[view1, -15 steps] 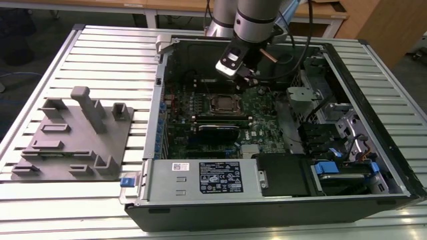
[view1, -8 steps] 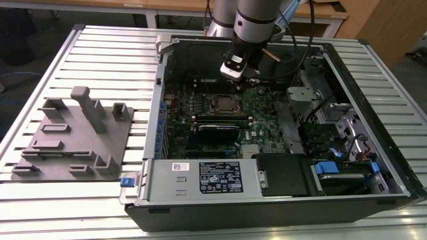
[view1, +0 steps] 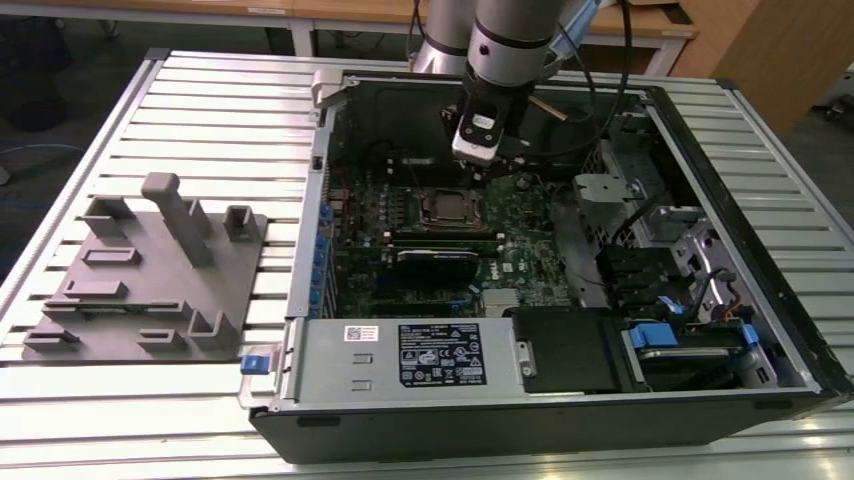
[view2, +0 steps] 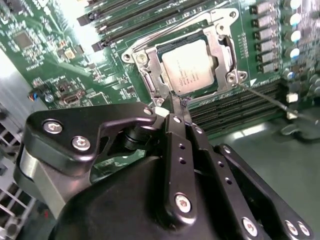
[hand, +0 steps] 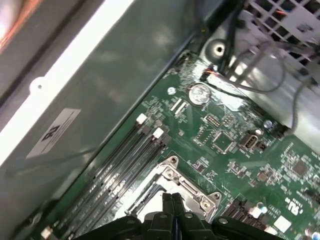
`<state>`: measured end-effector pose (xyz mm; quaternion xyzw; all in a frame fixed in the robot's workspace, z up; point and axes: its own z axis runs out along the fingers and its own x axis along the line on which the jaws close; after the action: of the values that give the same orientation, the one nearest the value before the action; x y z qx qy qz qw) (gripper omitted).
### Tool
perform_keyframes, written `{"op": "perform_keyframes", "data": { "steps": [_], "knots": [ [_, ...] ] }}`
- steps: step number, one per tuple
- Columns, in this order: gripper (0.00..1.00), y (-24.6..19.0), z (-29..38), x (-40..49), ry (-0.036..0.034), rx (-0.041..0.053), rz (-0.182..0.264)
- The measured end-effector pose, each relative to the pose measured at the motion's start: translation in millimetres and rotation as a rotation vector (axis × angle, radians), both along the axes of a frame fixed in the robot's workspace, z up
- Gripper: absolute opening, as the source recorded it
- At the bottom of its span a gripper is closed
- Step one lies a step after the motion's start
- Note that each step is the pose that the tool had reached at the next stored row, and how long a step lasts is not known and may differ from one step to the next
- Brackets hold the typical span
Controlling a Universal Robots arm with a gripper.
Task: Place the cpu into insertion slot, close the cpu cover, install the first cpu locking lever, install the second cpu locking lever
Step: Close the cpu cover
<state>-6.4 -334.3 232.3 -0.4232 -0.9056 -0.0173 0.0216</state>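
The silver-topped cpu [view2: 189, 67] lies flat in the insertion slot [view2: 148, 80], the cpu cover [view2: 223, 47] framing it.

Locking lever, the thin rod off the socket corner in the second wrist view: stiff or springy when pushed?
The locking lever is a long thin metal rod, so it probably flexes and springs back. Smooth and narrow, it could slip off the gripper. Seemingly anchored at the insertion slot corner, it likely swings rather than slides.

Pale slatted metal table [view1: 200, 90] across the exterior view, grey moulded fixture plate [view1: 147, 300] with upright pegs lying on it at frame left, open black computer case [view1: 534, 430] – centre to right – just beside the plate
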Motion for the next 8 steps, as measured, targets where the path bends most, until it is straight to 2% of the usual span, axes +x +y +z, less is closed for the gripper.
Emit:
{"op": "perform_keyframes", "data": {
  "steps": [8],
  "knots": [
    [0.11, 0.0, -1.0, 0.0, 0.0, 0.0001, 0.146]
  ]
}}
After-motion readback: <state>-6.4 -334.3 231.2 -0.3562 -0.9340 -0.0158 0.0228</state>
